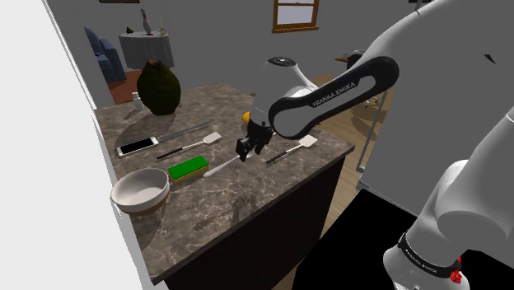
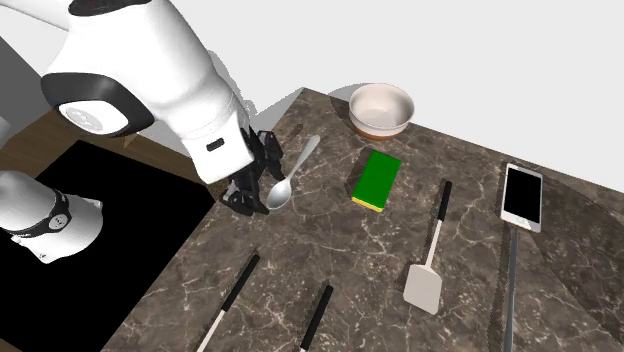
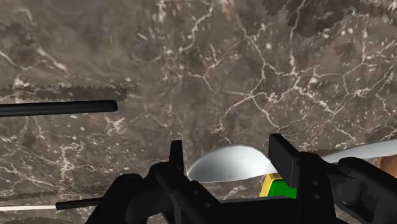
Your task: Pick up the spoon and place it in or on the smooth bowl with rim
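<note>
End effector (image 3: 222, 151) fingers, partly apart, clasp the spoon (image 3: 230, 164) bowl.

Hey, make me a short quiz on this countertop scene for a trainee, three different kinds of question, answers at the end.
1. Multiple choice: which thing is closest to the gripper? A phone, B spoon, C bowl.
2. True or false: the spoon lies inside the bowl.
3. What colour is the sponge's top face?
Key: 1 B. 2 False; the bowl is empty. 3 Green.
</note>
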Robot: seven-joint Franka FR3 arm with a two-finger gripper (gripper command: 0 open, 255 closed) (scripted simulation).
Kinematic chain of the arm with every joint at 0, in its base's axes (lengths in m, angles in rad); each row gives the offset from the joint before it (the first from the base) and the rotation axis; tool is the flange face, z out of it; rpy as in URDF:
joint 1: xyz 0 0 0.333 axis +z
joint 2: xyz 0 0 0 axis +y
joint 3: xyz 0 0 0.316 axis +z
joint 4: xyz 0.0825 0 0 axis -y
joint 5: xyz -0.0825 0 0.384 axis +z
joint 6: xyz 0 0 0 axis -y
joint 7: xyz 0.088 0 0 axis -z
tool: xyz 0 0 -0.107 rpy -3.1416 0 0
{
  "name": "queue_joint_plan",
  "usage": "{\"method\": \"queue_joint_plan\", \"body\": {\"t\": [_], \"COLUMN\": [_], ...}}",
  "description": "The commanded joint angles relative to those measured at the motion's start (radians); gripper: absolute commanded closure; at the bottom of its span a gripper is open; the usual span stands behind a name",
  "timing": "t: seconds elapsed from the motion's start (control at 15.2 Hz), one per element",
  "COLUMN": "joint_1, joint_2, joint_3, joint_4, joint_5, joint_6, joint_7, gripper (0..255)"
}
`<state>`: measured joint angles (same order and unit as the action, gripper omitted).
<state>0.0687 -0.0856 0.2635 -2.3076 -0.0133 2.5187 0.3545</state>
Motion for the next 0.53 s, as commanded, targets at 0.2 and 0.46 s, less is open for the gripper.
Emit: {"method": "queue_joint_plan", "body": {"t": [0.2,0.46], "joint_1": [0.002,0.003], "joint_2": [-0.035,-0.058], "joint_3": [-0.003,-0.006], "joint_4": [0.038,0.07], "joint_5": [0.015,0.024], "joint_6": [-0.071,-0.126], "joint_7": [-0.012,-0.019], "gripper": [255,255]}}
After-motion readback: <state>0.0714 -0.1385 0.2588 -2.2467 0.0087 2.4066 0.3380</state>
